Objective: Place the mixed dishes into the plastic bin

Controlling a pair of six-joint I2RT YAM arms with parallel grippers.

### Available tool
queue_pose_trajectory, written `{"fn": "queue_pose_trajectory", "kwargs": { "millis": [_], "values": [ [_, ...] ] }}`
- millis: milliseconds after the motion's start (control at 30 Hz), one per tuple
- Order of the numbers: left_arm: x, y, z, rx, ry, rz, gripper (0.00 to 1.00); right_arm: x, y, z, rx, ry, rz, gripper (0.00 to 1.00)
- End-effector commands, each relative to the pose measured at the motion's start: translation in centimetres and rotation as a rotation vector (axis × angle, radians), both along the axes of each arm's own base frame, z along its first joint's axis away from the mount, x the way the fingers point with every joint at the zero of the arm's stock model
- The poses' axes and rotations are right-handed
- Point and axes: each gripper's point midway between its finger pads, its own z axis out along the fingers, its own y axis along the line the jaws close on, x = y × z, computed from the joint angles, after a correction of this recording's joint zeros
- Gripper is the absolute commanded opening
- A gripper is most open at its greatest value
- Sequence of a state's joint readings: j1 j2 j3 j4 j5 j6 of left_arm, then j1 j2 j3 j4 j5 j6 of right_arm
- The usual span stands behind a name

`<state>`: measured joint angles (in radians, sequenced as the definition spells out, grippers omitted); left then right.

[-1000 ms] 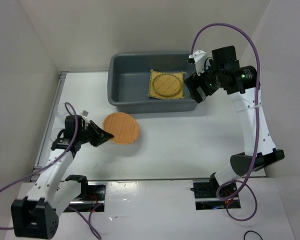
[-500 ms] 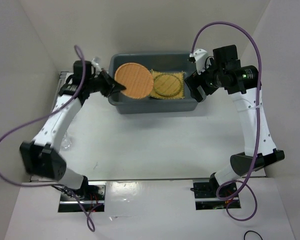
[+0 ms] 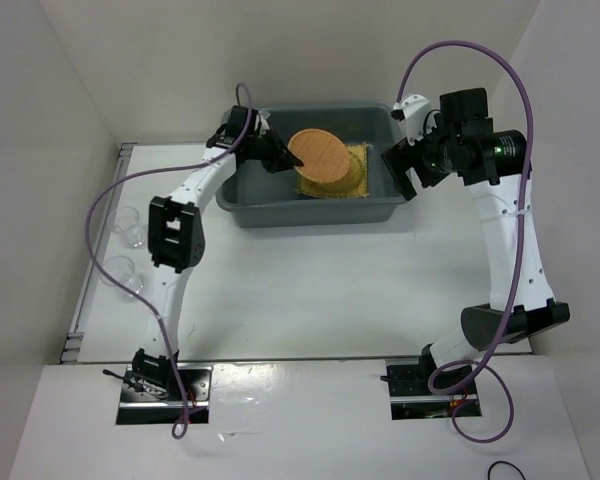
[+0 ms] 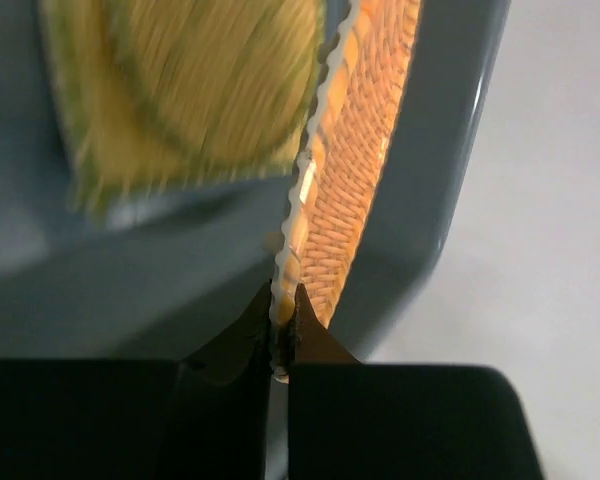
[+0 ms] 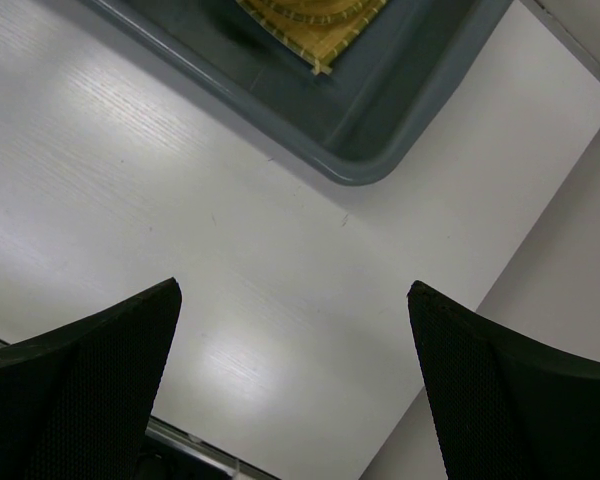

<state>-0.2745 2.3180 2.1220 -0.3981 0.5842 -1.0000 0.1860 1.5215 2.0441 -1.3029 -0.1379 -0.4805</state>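
Observation:
The dark grey-blue plastic bin [image 3: 310, 212] stands at the back of the table. In it lies the yellow woven mat [image 3: 359, 166] with a tan round plate [image 4: 205, 70] on it. My left gripper [image 3: 283, 157] is shut on the rim of the orange woven plate [image 3: 320, 155] and holds it tilted on edge over the bin, partly above the mat. In the left wrist view the plate [image 4: 355, 170] stands between the mat and the bin wall [image 4: 435, 200]. My right gripper [image 3: 404, 172] is open and empty beside the bin's right end. Two clear cups [image 3: 129, 222] stand at the table's left edge.
The right wrist view shows the bin's corner [image 5: 380, 130], a corner of the mat [image 5: 315, 30] and bare white table below the open fingers [image 5: 100, 350]. White walls close in the table at the left, back and right.
My left arm has carried the orange plate from the table up to the bin and then rightward over the mat. My right gripper has shifted slightly to the right.

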Motion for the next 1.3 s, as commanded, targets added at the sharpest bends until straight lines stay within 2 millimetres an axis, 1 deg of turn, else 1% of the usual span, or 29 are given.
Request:
{"fn": "queue_pose_trajectory", "kwargs": {
  "millis": [0, 33, 67, 100, 133, 167, 200, 333, 400, 433, 500, 533, 567, 600, 633, 667, 767, 800, 867, 900, 933, 967, 1033, 1100, 1133, 1167, 1200, 1233, 1267],
  "values": [
    [2.5, -3.2, 4.8, -0.073, -0.142, -0.067, 0.0, -0.5, -1.1, 2.1, -0.006, -0.068, -0.03, 0.99],
    [2.7, -3.3, 4.1, -0.062, -0.104, -0.067, 0.0, -0.5, -1.1, 2.1, -0.012, -0.07, -0.024, 0.99],
    [4.0, -3.7, -1.6, -0.046, -0.024, -0.061, 0.0, -0.3, -1.1, 1.5, -0.015, -0.052, -0.024, 0.99],
    [4.1, -4.4, 3.8, -0.134, -0.155, -0.091, 0.0, 0.0, -1.2, 1.5, -0.022, -0.053, -0.03, 0.99],
    [4.5, -5.3, 2.3, -0.215, -0.074, -0.097, 0.0, 0.1, -1.4, 1.8, -0.028, -0.064, -0.039, 0.99],
    [4.8, -5.5, -0.3, -0.211, -0.024, -0.088, 0.0, 0.4, -1.3, 1.4, -0.031, -0.05, -0.039, 0.99],
    [5.3, -5.3, -1.6, -0.193, -0.014, -0.06, 0.01, 0.8, -1.4, 1.8, -0.034, -0.065, -0.046, 0.99],
    [5.4, -6.0, -3.4, -0.209, 0.004, -0.056, 0.01, 0.9, -2.0, 2.2, -0.053, -0.077, -0.069, 0.99],
    [5.3, -6.0, -4.7, -0.203, 0.046, -0.049, 0.04, 0.5, -2.0, 1.3, -0.058, -0.053, -0.068, 0.99],
    [5.4, -5.8, -5.7, -0.184, 0.055, -0.039, 0.11, 0.5, -2.2, 0.9, -0.073, -0.044, -0.068, 0.99],
    [5.5, -5.8, -5.8, -0.179, 0.053, -0.031, 0.21, -0.2, -2.4, 0.7, -0.075, -0.038, -0.068, 0.99],
    [5.7, -5.7, -5.9, -0.175, 0.051, -0.021, 0.41, -0.2, -2.4, 0.4, -0.076, -0.029, -0.067, 0.99],
    [5.8, -5.6, -6.0, -0.163, 0.037, -0.019, 0.49, -0.5, -2.4, 0.2, -0.077, -0.025, -0.067, 0.99],
    [6.3, -4.9, -4.1, -0.16, -0.008, -0.007, 0.57, -0.5, -2.4, 0.2, -0.077, -0.025, -0.067, 0.99],
    [6.4, -4.8, -3.2, -0.153, -0.036, -0.004, 0.81, -0.5, -2.4, -0.1, -0.079, -0.016, -0.067, 0.99],
    [6.8, -4.0, -1.1, -0.153, -0.079, 0.008, 1.0, -0.7, -2.4, 0.2, -0.077, -0.025, -0.067, 0.99],
    [6.8, -2.9, 2.9, -0.132, -0.163, 0.022, 1.0, -0.7, -2.4, 0.2, -0.077, -0.025, -0.067, 0.99],
    [6.0, -2.3, 6.5, -0.106, -0.231, 0.019, 1.0, -0.7, -2.4, 0.2, -0.077, -0.025, -0.067, 0.99],
    [5.5, -0.1, 9.7, 0.008, -0.302, 0.097, 1.0, -0.7, -2.5, 0.2, -0.084, -0.027, -0.061, 0.99],
    [3.7, 0.6, 14.7, 0.087, -0.444, 0.096, 1.0, -0.7, -2.2, 0.5, -0.072, -0.036, -0.051, 0.99],
    [3.0, 1.6, 16.4, 0.16, -0.488, 0.129, 1.0, -0.5, -2.2, 0.3, -0.074, -0.027, -0.051, 0.99],
    [1.6, 4.7, 18.6, 0.325, -0.544, 0.212, 1.0, -0.5, -2.0, 0.5, -0.065, -0.035, -0.044, 0.99],
    [-0.3, 7.2, 19.4, 0.478, -0.539, 0.276, 1.0, -0.5, -1.6, 0.9, -0.046, -0.043, -0.026, 0.99],
    [-3.1, 11.8, 18.3, 0.655, -0.421, 0.355, 1.0, -0.6, -1.1, 1.2, -0.027, -0.049, -0.009, 0.99],
    [-3.4, 14.1, 16.2, 0.75, -0.353, 0.344, 1.0, -0.6, -1.1, 1.2, -0.027, -0.049, -0.009, 0.99],
    [-5.7, 15.1, 17.9, 0.779, -0.354, 0.329, 1.0, -0.7, -0.7, 1.2, -0.012, -0.047, 0.008, 0.99],
    [-6.4, 18.2, 17.2, 0.877, -0.284, 0.429, 1.0, -0.7, -0.7, 1.2, -0.012, -0.047, 0.008, 0.99],
    [-7.3, 20.3, 13.2, 0.939, -0.133, 0.455, 1.0, -0.5, -0.4, 0.9, 0.004, -0.032, 0.014, 0.99],
    [-9.6, 22.3, 15.6, 0.933, -0.156, 0.519, 1.0, -0.5, -0.4, 0.6, 0.003, -0.023, 0.014, 0.99]
  ]
}}
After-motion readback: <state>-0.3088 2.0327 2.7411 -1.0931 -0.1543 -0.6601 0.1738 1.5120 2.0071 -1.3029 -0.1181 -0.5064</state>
